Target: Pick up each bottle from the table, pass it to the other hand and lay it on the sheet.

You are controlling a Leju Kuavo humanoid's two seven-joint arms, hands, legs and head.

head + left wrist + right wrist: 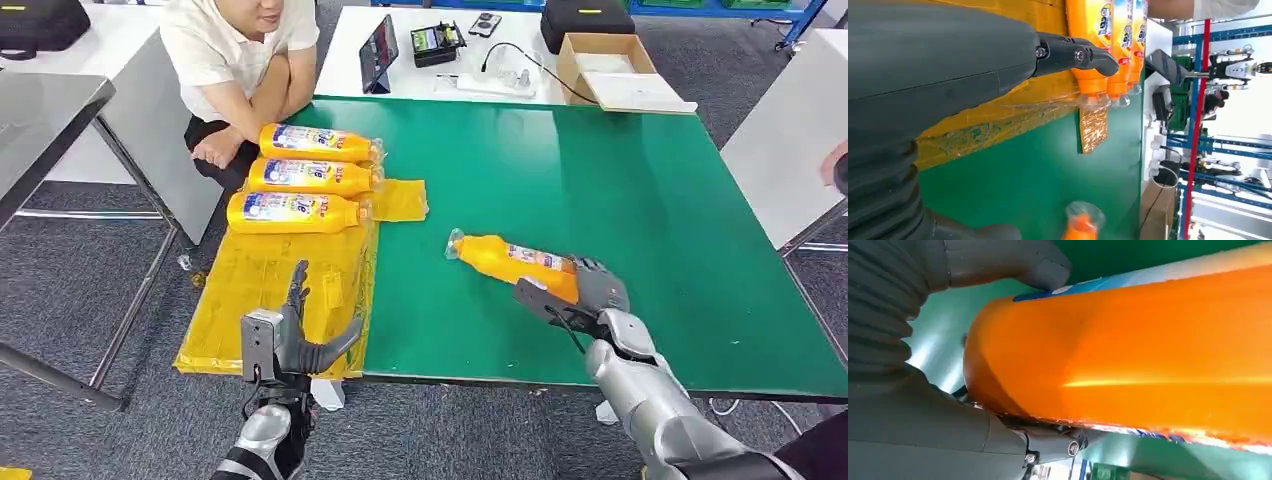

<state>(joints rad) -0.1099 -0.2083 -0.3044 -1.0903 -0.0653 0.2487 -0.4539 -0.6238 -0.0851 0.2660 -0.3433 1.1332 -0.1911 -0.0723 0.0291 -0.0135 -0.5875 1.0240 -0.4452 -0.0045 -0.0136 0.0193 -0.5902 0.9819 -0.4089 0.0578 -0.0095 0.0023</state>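
Note:
An orange bottle (pixel 505 257) (pixel 1148 355) lies aslant on the green table (pixel 620 180), its clear cap pointing left toward the sheet. My right hand (pixel 585 295) (pixel 908 415) grips its base end, thumb on one side and fingers on the other. Three more orange bottles (pixel 305 175) (pixel 1108 30) lie side by side at the far end of the yellow sheet (pixel 250 290) (pixel 998 115). My left hand (pixel 290 335) (pixel 948 65) hovers open over the sheet's near edge, holding nothing. In the left wrist view the held bottle's cap (pixel 1083 222) shows across the green surface.
A person (pixel 240 60) sits at the table's far left corner, arms close to the laid bottles. A white table behind holds a tablet (pixel 380 55), a power strip and a cardboard box (pixel 605 65). A grey table (pixel 40 110) stands left, another white one (pixel 790 130) right.

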